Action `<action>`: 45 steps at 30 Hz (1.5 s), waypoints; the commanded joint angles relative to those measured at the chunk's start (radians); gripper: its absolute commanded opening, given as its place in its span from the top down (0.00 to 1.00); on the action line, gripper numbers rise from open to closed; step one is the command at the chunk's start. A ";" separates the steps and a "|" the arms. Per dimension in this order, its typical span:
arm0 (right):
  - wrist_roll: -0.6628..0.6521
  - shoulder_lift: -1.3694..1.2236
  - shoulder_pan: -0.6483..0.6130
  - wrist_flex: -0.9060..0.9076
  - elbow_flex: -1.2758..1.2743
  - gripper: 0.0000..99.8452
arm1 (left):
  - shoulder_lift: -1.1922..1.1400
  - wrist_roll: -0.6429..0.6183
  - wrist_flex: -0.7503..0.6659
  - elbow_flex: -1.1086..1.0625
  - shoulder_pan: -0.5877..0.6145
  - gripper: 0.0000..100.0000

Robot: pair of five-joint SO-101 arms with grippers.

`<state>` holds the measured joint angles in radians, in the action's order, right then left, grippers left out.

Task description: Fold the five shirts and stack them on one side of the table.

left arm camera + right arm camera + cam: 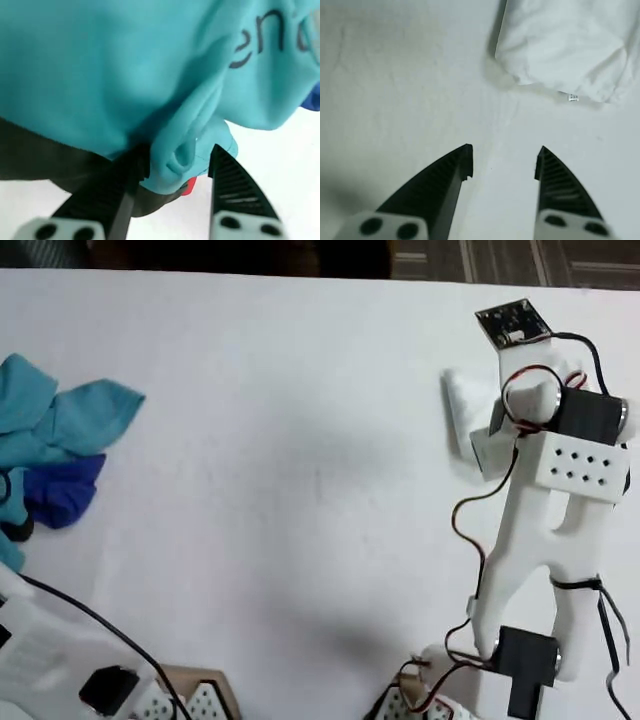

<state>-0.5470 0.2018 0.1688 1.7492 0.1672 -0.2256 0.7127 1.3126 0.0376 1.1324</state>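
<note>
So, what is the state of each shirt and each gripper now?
Teal shirt: crumpled, unfolded.
Blue shirt: crumpled, touching the teal shirt.
Dark cloth: partly under the teal shirt.
White shirt: folded.
Left gripper: open, around a fold of the teal shirt.
Right gripper: open, empty, apart from the white shirt.

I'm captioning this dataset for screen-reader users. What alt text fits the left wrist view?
A bunched fold of a teal shirt sits between the open black fingers of the left gripper, above a white table. Dark cloth lies beside it.
</note>
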 commanded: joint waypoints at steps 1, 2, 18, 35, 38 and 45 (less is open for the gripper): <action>0.009 0.047 -0.012 0.013 0.005 0.79 | 0.008 0.002 -0.014 0.004 -0.020 0.97; 0.009 0.047 -0.012 0.013 0.005 0.79 | 0.009 0.000 -0.012 0.004 -0.020 0.99; 0.011 0.056 -0.022 -0.022 -0.143 0.79 | 0.390 -0.146 0.201 0.013 -0.258 0.97; 0.155 0.047 0.171 -0.130 -0.143 0.79 | 0.993 -0.304 0.285 0.013 -1.185 0.97; 0.160 0.045 0.255 -0.168 -0.144 0.79 | 0.993 -0.362 0.281 0.013 -1.310 0.97; 0.160 0.045 0.320 -0.271 -0.293 0.79 | 0.994 -0.446 0.324 0.015 -1.587 0.97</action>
<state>-0.3966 0.2018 0.4741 1.5328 -0.0736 0.7472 0.2984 1.6057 0.0376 -0.3544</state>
